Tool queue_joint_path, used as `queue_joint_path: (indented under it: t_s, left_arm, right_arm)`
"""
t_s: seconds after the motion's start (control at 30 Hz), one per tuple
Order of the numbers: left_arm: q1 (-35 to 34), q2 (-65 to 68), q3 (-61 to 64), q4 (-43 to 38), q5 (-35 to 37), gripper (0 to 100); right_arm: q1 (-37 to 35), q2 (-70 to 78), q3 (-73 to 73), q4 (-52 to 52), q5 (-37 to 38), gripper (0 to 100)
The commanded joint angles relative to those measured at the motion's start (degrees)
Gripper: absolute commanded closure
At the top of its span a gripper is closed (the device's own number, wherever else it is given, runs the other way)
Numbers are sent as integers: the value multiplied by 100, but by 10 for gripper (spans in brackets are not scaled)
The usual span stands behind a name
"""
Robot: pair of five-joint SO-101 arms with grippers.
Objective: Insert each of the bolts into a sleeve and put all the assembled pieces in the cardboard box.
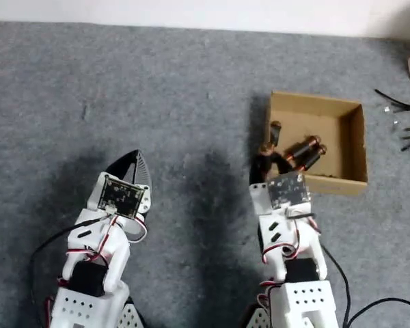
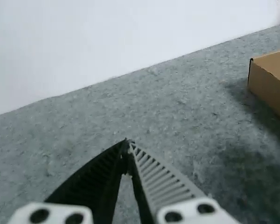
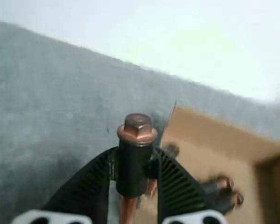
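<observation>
– Right end effector (image 3: pixel 135 157) clamps what?
– One sleeved bolt (image 3: pixel 137 130), poised at the cardboard box (image 1: pixel 337 183) edge, presumably to join the finished pieces (image 1: pixel 305 152) inside. Left end effector (image 2: pixel 127 150): closed, empty.

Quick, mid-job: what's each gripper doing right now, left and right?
Left gripper: jaws shut, holding nothing.
Right gripper: jaws shut on an assembled bolt and sleeve.

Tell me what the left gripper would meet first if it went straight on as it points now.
The way looks free: ahead of the left gripper lies only grey mat, then probably the white wall.
</observation>
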Motion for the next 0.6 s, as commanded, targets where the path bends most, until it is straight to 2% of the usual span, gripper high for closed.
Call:
queue_joint_path:
  t_s: [0.0,0.17,0.37,0.57]
  left_arm:
    - [-31,-31,119,9,-44,993]
    - [-31,-31,119,9,-44,993]
    - [-31,-31,119,9,-44,993]
    - [-31,-31,119,9,-53,993]
  right_arm:
    - [92,119,-1033,752,-132,994]
    - [136,2141,-3275,1112,-132,994]
    - [734,5464,-5648,1103,-176,994]
    - [1464,7433,-7125,1112,-1486,994]
